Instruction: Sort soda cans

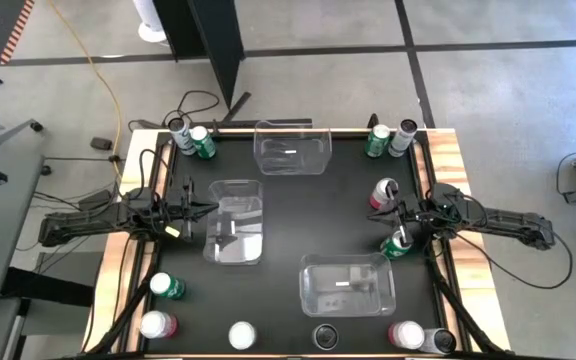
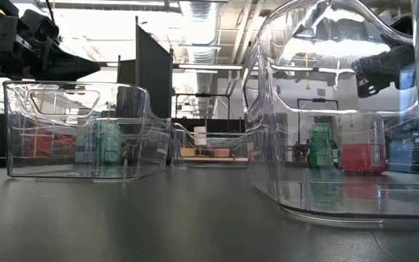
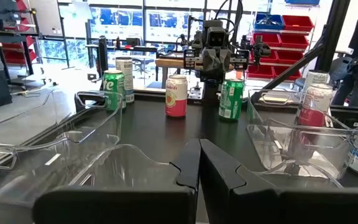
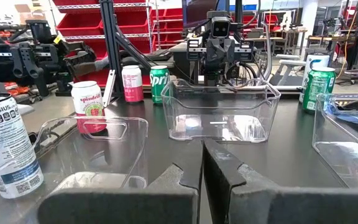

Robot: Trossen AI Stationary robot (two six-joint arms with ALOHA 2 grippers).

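Soda cans stand upright on their bases around the black table's rim. A white can with a dark top [image 1: 177,130] and a green one [image 1: 202,142] are at the far left. A green can [image 1: 378,140] and a whitish one with a dark top [image 1: 403,137] are at the far right. By the right edge stand a red-pink can [image 1: 383,194] and a green one [image 1: 398,243]. Several more line the near edge, among them a green can [image 1: 166,287] and a red-pink one [image 1: 405,335]. My left gripper [image 1: 200,208] [image 3: 199,163] hovers level and shut at the left. My right gripper [image 1: 398,214] [image 4: 202,163] hovers level and shut above the right-edge cans.
Three clear plastic bins rest on the table: one at the far middle [image 1: 291,148], one left of centre [image 1: 236,222] just ahead of my left gripper, and one near right [image 1: 348,283]. Bare black tabletop [image 1: 308,215] lies between them. Cables run along both side edges.
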